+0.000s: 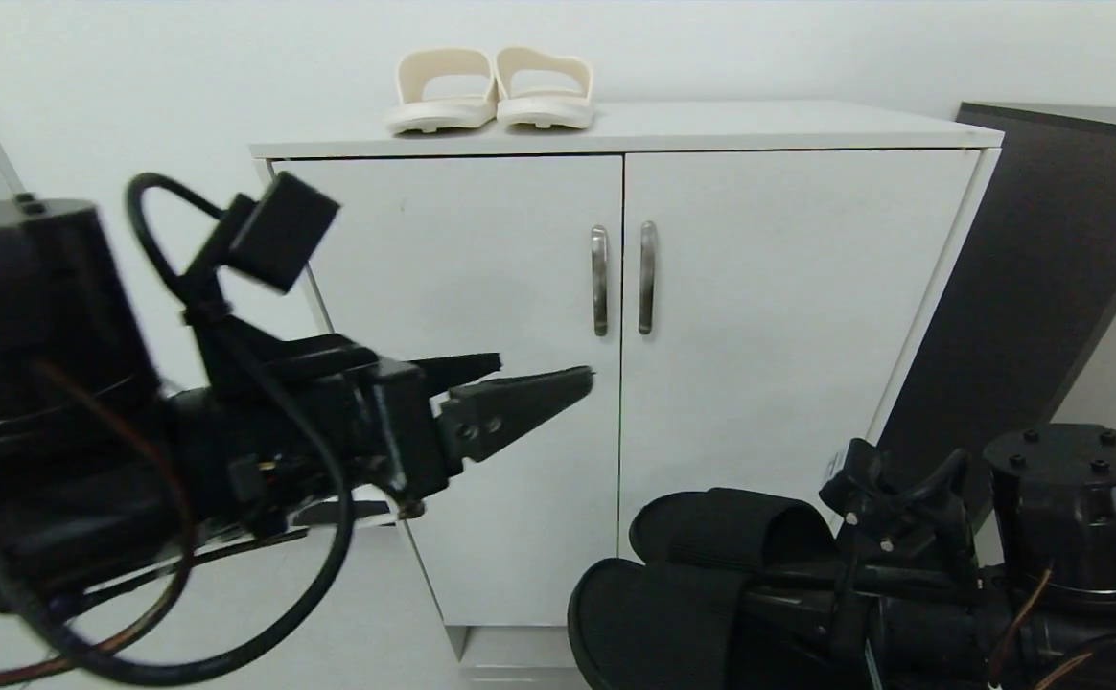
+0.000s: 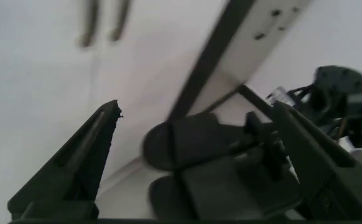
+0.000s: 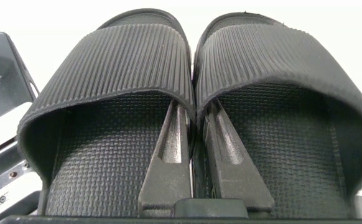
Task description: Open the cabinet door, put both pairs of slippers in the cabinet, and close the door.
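**A:** What is the left gripper point(image 1: 544, 372) doing right now?

**B:** It is hanging in front of the cabinet's point(image 1: 788, 383) left door. Its jaws are standing wide apart and gripping nothing, and the left wrist view is showing open space between its fingers point(image 2: 75, 168).

**A:** And where is the handle it is needing?

**B:** The left door's handle point(image 1: 599, 280) is sitting at the cabinet's middle seam, just ahead of the gripper's tips and a little above them. It is running upright, its long axis going top to bottom. The right door's handle point(image 1: 647, 278) is standing just beside it across the seam. Both doors are lying shut.

**A:** Which arm is sitting nearer?

**B:** The left one, clearly. The right gripper point(image 3: 193, 112) is sitting low before the cabinet's right door, and it is occupied. Its fingers point(image 3: 168, 162) are pinching the adjoining inner walls of the black slippers point(image 1: 702, 575), one finger inside each shoe, holding the pair together.

**A:** And the other pair?

**B:** The cream slippers point(image 1: 491, 91) are resting side by side on top of the cabinet, above its left door.

**A:** So what is the coming move calling for?

**B:** I am judging it to be a short rise and advance, so that the jaws are straddling the upright handle from either side before closing. The neighbouring handle is standing so close that a fingertip could be catching it instead.
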You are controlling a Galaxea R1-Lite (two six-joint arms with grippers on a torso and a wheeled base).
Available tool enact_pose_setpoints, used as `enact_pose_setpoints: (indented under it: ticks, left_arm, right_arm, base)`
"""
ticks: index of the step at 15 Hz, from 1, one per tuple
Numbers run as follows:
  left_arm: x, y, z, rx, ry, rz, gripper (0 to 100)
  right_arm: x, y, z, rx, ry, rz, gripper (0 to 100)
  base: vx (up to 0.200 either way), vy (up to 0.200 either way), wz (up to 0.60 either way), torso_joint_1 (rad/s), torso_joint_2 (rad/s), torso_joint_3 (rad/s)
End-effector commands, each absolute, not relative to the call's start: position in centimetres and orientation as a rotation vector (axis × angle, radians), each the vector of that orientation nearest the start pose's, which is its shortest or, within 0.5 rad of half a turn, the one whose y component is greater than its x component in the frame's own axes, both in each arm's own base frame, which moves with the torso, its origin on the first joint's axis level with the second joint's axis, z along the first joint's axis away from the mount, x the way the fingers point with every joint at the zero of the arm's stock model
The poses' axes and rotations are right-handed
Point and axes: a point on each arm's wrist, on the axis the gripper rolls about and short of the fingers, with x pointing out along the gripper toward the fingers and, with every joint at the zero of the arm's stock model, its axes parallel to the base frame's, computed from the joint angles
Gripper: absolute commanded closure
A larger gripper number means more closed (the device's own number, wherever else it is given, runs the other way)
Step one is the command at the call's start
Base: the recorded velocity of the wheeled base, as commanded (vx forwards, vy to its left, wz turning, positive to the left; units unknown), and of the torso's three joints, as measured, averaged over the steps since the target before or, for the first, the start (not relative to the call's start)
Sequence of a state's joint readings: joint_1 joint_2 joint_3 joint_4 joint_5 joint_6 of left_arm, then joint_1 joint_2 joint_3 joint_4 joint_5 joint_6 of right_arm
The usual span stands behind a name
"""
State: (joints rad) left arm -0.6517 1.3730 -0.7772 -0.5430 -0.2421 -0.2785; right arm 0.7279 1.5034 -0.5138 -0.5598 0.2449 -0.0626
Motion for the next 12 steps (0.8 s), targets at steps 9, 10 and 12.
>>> enact_pose_setpoints:
  ticks: [9,10,12]
  left_arm:
    - [25.3,-22.9,28.5,-0.400,0.228,-1.112,0]
    - [26.1,-22.9,28.4,-0.401,0.221,-1.063,0]
    - [26.5,-23.1,28.2,-0.400,0.207,-1.000,0]
  right_arm:
    - [17.0,15.8,15.1,-0.167,0.398,0.974,100]
    - [17.0,15.7,15.1,-0.166,0.395,0.969,100]
    - [17.1,15.7,15.2,-0.166,0.393,0.965,100]
  base:
    - [0.000,0.000,0.00,0.000,0.00,0.000]
    - [0.000,0.000,0.00,0.000,0.00,0.000]
    - [0.000,0.000,0.00,0.000,0.00,0.000]
